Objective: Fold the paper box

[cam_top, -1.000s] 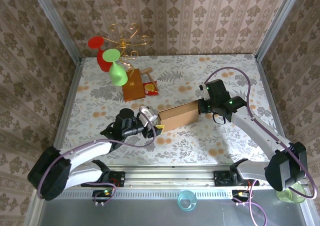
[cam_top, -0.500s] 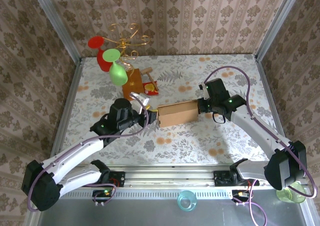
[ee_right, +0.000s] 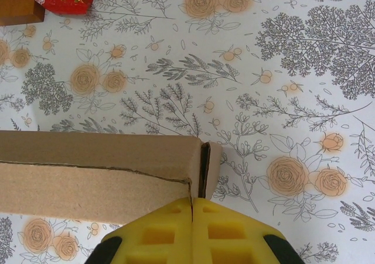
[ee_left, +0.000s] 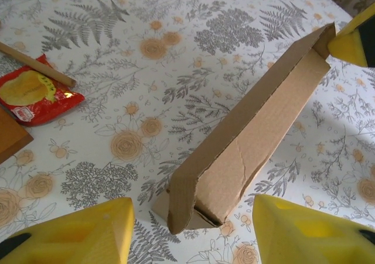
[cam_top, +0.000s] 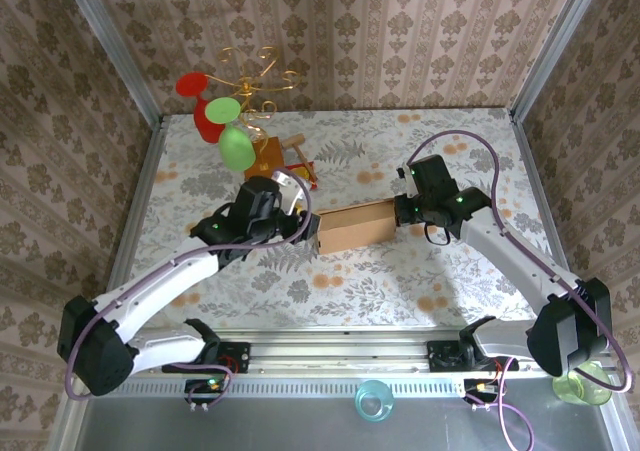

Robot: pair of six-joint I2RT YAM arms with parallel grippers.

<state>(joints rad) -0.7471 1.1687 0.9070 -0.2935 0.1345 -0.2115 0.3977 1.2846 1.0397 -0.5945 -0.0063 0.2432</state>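
Can't read the red snack packet's print. Left gripper raised, jaws apart around paper box end; right gripper pinched together at far end.

We see a white floral-printed counter and, held above it, a plain brown corrugated cardboard box at centre, with a red foil snack packet, thin wooden stick and orange-brown wooden block lying nearby.
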